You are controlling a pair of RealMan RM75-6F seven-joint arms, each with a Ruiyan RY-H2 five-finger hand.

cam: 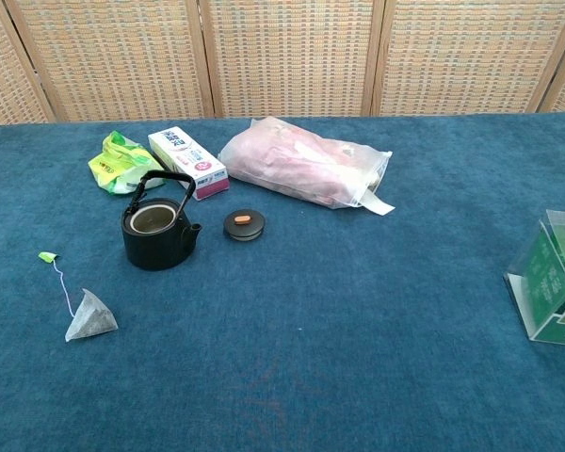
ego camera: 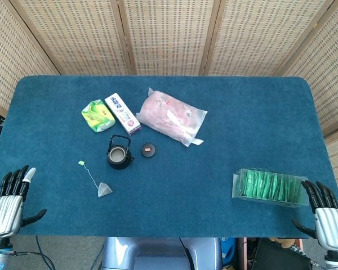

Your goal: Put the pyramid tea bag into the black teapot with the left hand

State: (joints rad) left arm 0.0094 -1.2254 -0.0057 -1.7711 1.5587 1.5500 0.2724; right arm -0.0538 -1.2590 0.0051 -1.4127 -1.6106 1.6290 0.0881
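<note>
The grey pyramid tea bag [ego camera: 105, 190] [cam: 90, 315] lies on the blue table, its string running to a green tag [ego camera: 81, 163] [cam: 47, 256]. Behind and to its right stands the black teapot [ego camera: 118, 152] [cam: 159, 230], uncovered, handle upright. Its lid [ego camera: 149, 149] [cam: 244, 224] lies just right of the pot. My left hand [ego camera: 10, 198] hovers open at the table's near left corner, well left of the tea bag. My right hand [ego camera: 325, 216] is open at the near right corner. Neither hand shows in the chest view.
A yellow-green packet [ego camera: 97, 115] [cam: 119, 162], a white box [ego camera: 122, 113] [cam: 187, 163] and a pink bag [ego camera: 171, 116] [cam: 305, 173] lie behind the teapot. A clear box of green sachets [ego camera: 268, 187] [cam: 551, 287] sits near my right hand.
</note>
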